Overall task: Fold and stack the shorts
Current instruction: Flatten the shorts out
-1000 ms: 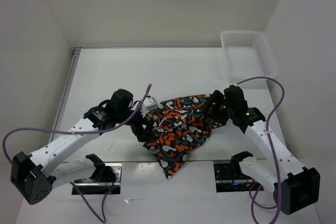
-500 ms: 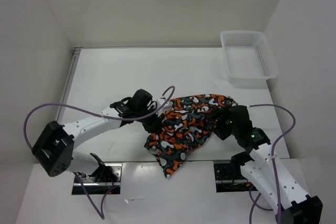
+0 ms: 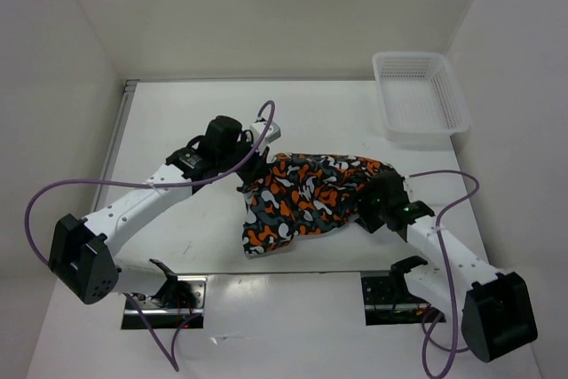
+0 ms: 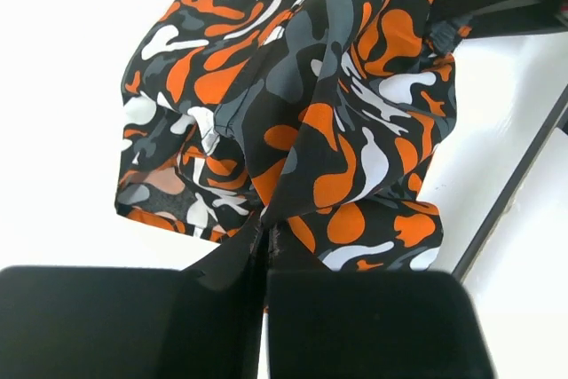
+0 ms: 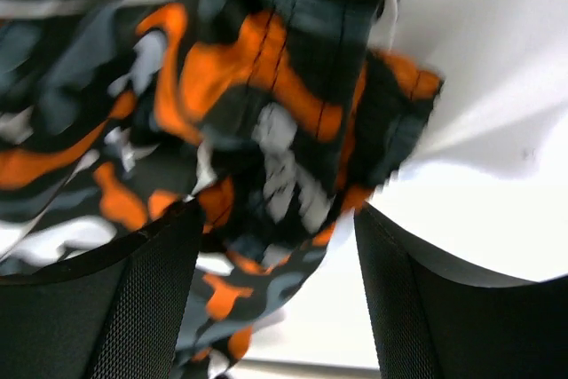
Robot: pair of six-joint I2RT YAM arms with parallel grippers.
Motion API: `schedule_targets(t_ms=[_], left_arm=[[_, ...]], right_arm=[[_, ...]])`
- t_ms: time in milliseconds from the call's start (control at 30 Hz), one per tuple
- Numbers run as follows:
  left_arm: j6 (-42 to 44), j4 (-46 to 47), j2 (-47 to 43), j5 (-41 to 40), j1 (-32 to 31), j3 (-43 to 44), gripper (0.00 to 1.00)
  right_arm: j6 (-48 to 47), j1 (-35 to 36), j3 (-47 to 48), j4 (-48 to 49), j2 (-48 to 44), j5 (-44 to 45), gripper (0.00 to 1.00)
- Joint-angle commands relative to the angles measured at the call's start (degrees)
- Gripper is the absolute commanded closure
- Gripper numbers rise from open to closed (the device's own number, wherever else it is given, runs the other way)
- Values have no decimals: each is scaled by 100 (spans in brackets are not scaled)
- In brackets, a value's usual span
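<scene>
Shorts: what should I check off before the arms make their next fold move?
1. Is the left gripper shut on the shorts: ok, a fold of fabric is pinched.
2. Is the right gripper gripping: not ok, jaws apart with fabric between them.
3. Are the shorts lying flat: not ok, they are bunched.
4. Is the basket apart from the shorts: ok.

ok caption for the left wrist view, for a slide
Left gripper pinched shut on a fold of the camouflage-print shorts, bunched on the white table

The shorts point(image 3: 311, 194) are soft matt cloth, the table point(image 3: 191, 122) smooth and white.
</scene>
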Motion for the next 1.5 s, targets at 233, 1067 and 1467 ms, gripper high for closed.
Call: schedule_targets(t_ms=[233,1067,1467], left_arm=[[23,-167,252,-362,275,656,100],[23,-282,93,-196,2850,844,7],[23,-818,-951,-864,2965,-773,59]], right_arm=[[-651,184,1205,1029,1602,368,100],[-3130,115,2341,203,1635,-2233,49],[-2552,61,1692,-114,1418,-1547,56]])
